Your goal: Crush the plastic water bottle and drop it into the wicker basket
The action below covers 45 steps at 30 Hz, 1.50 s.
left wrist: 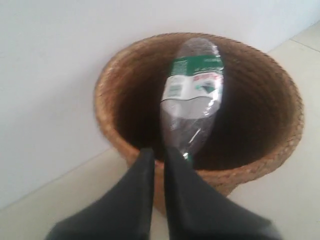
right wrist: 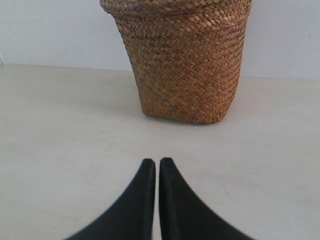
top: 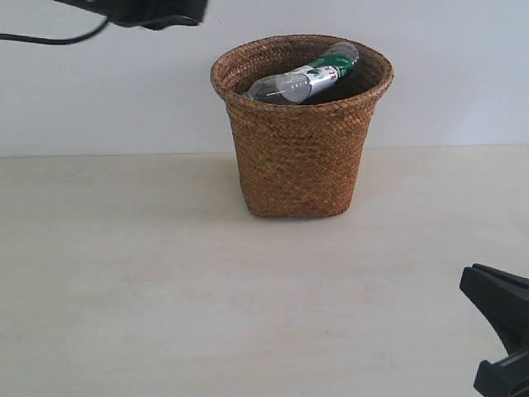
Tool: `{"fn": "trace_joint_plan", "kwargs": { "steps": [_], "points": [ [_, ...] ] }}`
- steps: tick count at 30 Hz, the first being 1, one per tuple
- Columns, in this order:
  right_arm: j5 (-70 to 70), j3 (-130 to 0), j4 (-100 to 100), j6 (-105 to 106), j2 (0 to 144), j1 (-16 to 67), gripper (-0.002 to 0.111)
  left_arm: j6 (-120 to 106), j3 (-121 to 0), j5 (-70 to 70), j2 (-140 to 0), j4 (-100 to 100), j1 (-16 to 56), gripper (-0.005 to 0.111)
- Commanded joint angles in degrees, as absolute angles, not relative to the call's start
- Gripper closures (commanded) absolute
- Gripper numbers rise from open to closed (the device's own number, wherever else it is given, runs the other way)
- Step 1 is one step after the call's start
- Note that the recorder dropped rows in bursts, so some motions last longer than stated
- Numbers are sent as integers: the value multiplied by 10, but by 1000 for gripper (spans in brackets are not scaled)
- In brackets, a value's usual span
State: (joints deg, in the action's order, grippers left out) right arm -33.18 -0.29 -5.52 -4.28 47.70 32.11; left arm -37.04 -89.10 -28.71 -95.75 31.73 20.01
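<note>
The plastic water bottle (top: 307, 76) lies slanted inside the wicker basket (top: 299, 157), resting across its mouth with its base poking up at the far rim. From the left wrist the plastic water bottle (left wrist: 194, 95) points its green-capped neck toward my left gripper (left wrist: 159, 151), which hovers just outside the wicker basket's rim (left wrist: 107, 125), shut with nothing between its fingers. My right gripper (right wrist: 156, 162) is shut and empty, low over the table in front of the wicker basket (right wrist: 182, 65); its black body (top: 500, 331) shows at the lower right of the exterior view.
The left arm's body (top: 149, 11) and a black cable (top: 50, 38) hang at the top left. A pale wall stands behind the basket, and the light wooden table (top: 124, 273) stretches around it.
</note>
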Motion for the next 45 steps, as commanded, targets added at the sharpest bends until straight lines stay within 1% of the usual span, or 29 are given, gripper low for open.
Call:
{"fn": "trace_joint_plan", "kwargs": {
  "steps": [1,5,10,13,17,23,28,45],
  "points": [
    [-330,0,-52,-44,473,319,108,-315,-808,-289,-885,323,134,103],
    [-330,0,-52,-44,473,319,108,-299,-674,-170,-779,332,99,103],
    [-328,0,-52,-44,473,319,108,-301,-533,-32,-640,357,90,103],
    [-328,0,-52,-44,473,319,108,-298,-469,0,-564,358,90,103],
    [-325,0,-50,-54,473,319,108,-298,-420,0,-481,358,90,103],
    [-325,0,-50,-68,473,319,108,-298,-379,0,-402,358,90,103],
    [-325,0,-52,-68,473,319,108,-298,-373,-23,-369,358,90,103],
    [-325,0,-52,-68,473,319,108,-301,-373,-30,-357,349,90,103]
  ]
}}
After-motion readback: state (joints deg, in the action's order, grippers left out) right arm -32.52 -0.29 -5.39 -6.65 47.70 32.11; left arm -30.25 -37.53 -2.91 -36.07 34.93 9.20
